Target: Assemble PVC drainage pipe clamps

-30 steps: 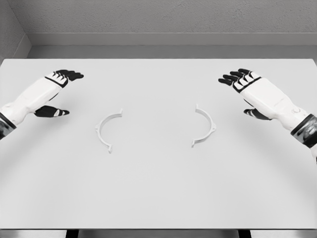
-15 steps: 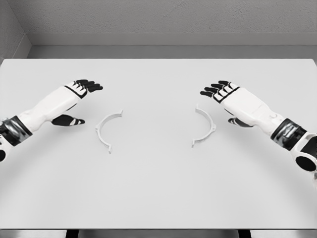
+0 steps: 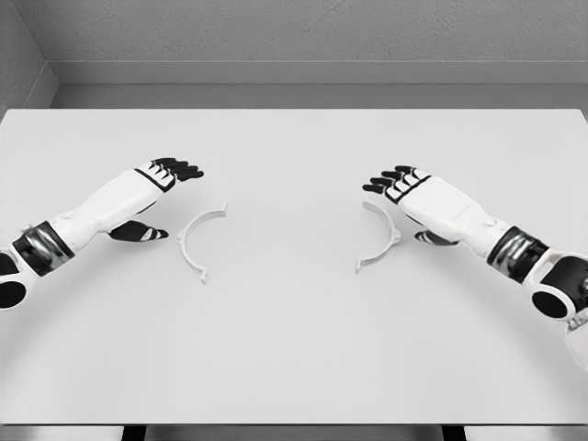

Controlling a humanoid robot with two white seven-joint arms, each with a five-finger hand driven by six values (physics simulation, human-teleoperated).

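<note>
Reaching over a white tabletop (image 3: 294, 349), 2 hands flank 2 clamp halves.

Nearest lie the left clamp half (image 3: 197, 242) and the right clamp half (image 3: 381, 235), flat on the tabletop, well apart, open sides facing each other. The left hand (image 3: 156, 193) hovers just beside its half, fingers spread, thumb apart, holding nothing. The right hand (image 3: 404, 197) is just over the right half's upper end, fingers likewise extended and empty; contact cannot be told.

matt white plastic clamp halves (image 3: 197, 242) on a smooth matt table (image 3: 294, 349).
</note>
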